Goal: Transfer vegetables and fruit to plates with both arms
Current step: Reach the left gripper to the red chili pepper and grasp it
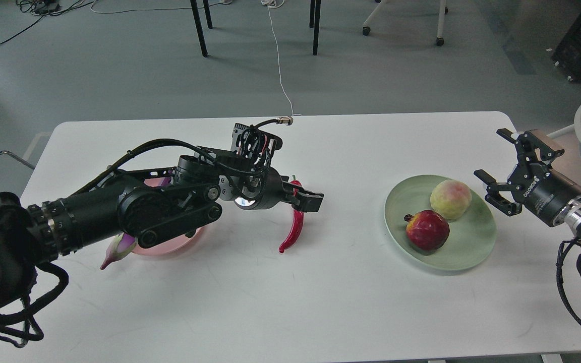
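Observation:
My left arm reaches across the pink plate [172,246]. My left gripper [311,200] is open at the upper part of the red chili pepper [292,233], which lies on the table at mid-table. The arm hides most of the purple eggplant [117,248]; only its stem end sticks out over the pink plate's front-left rim. The peach [451,199] and the pomegranate [427,230] lie on the green plate [467,248]. My right gripper [492,171] is open and empty, just right of the green plate.
The white table [290,302] ends at its far edge near the top of the view. Beyond it are chair and table legs [198,27] and a white cable [280,65] on the floor.

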Robot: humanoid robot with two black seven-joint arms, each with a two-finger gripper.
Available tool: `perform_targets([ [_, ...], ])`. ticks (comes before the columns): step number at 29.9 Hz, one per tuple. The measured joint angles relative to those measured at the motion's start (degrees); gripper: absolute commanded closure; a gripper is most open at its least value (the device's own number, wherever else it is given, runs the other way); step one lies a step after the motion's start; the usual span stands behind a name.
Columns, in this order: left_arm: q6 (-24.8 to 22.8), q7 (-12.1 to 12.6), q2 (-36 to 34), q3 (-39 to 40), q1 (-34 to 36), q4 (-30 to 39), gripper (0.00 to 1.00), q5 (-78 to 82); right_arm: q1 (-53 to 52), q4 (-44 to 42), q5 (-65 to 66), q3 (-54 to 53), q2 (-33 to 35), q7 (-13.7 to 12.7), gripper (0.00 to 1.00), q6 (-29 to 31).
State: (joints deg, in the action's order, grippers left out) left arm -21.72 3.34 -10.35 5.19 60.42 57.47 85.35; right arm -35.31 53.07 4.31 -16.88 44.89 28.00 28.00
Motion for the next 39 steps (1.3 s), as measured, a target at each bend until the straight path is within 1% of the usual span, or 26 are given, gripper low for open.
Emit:
perform_targets([
  [8, 0.0, 0.1, 1.1, -0.2, -2.3, -4.6, 0.04, 0.1, 0.2, 0.0, 0.0, -0.3, 0.4, 0.0, 0.02, 0.0],
  [17, 0.1, 0.2, 6.4, -0.2, -2.8, -9.9, 0.04, 0.0, 0.4, 0.0, 0.0, -0.3, 0.4, 0.0, 0.02, 0.0],
  [20, 0.1, 0.1, 8.0, -0.2, -2.8, -11.6, 0.06, 0.1, 0.4, 0.0, 0.0, -0.4, 0.4, 0.0, 0.02, 0.0],
  [22, 0.1, 0.1, 8.4, -0.2, -2.9, -12.2, 0.13, 0.3, 0.5, 0.0, 0.0, -0.5, 0.4, 0.0, 0.02, 0.0],
  [23, 0.1, 0.1, 8.5, -0.3, -2.9, -12.3, 0.2, 0.4, 0.5, 0.0, 0.0, -0.6, 0.5, 0.0, 0.02, 0.0],
  [24, 0.1, 0.1, 8.6, -0.6, -2.9, -12.4, 0.29, 0.4, 0.5, 0.0, 0.0, -0.6, 0.5, 0.0, 0.02, 0.0],
  [27, 0.0, 0.1, 9.1, -2.3, -2.8, -12.6, 0.68, 0.4, 0.5, 0.0, 0.0, -0.7, 0.5, 0.0, 0.02, 0.0],
  [28, -0.1, 0.2, 9.2, -2.7, -2.8, -12.6, 0.77, 0.4, 0.5, 0.0, 0.0, -0.7, 0.5, 0.0, 0.02, 0.0],
  [30, -0.1, 1.3, 9.3, -3.4, -2.8, -12.6, 0.8, 0.4, 0.5, 0.0, 0.0, -0.7, 0.5, 0.0, 0.02, 0.0],
  [33, 0.0, 3.0, 9.3, -3.7, -2.6, -12.6, 0.87, 0.4, 0.5, 0.0, 0.0, -0.7, 0.5, 0.0, 0.02, 0.0],
  [36, 0.0, 3.7, 9.3, -3.8, -2.4, -12.7, 0.9, 0.4, 0.5, 0.0, 0.0, -0.8, 0.5, 0.0, 0.02, 0.0],
  [39, -0.1, 3.8, 9.3, -3.7, -1.9, -12.3, 0.91, 0.3, 0.5, 0.0, 0.0, -0.9, 0.5, 0.0, 0.02, 0.0],
])
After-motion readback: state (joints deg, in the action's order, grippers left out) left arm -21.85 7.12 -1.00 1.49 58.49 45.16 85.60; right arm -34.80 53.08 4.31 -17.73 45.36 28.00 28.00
